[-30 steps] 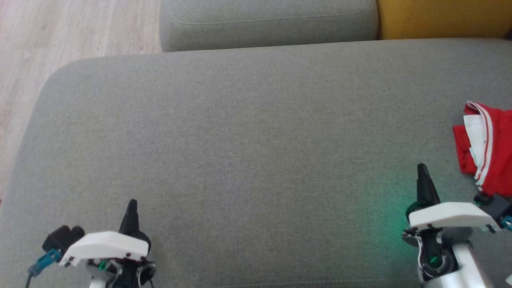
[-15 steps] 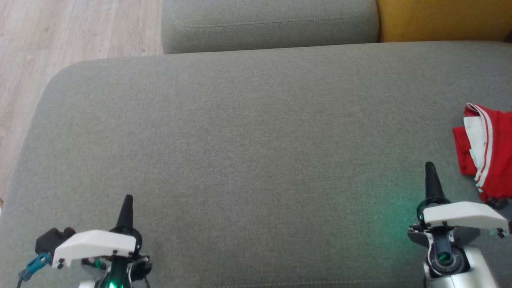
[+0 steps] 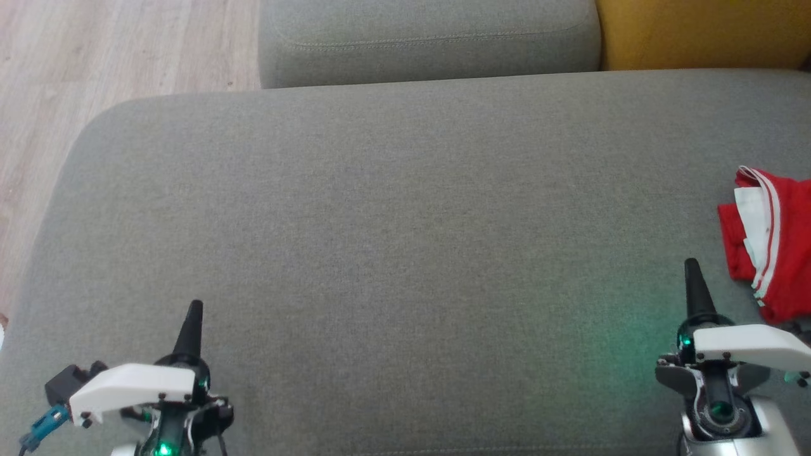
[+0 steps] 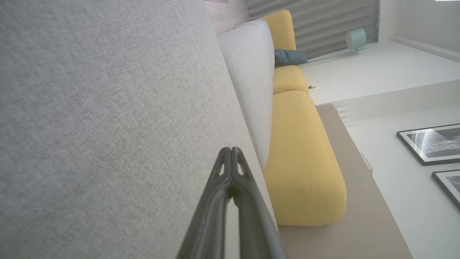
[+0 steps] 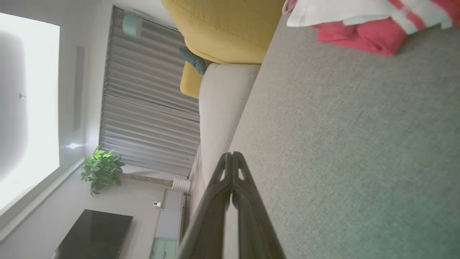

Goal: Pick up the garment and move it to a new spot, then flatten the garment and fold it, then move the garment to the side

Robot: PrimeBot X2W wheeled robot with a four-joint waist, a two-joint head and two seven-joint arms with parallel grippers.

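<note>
My left claw (image 3: 194,309) is clenched, its two dark fingers pressed tip to tip with nothing between them. It hangs over the near left part of the grey seat cushion (image 3: 405,209). In its wrist view the fingers run low along that cushion's fabric, though I cannot tell whether they touch it.

My right claw (image 3: 692,266) is clenched the same way, empty, over the near right part of the cushion. A green glow (image 3: 624,329) falls on the fabric just to the left of it.

The garment (image 3: 770,247) lies on the cushion's far right side, just beyond my right claw and to its right, clear of the fingertips. It is red with white stripes and a white panel. It sits in a compact, uneven bundle, and the edge of the head view cuts off its right part. In the right wrist view it rests flat on the fabric, ahead of the closed fingers.

The wide middle of the cushion between my two claws is plain grey weave. A grey back cushion (image 3: 427,38) butts against the seat cushion's far edge, and a yellow cushion (image 3: 703,31) stands next to it at the far right corner. Pale wooden floor (image 3: 95,57) shows past the seat cushion's rounded far left corner.
</note>
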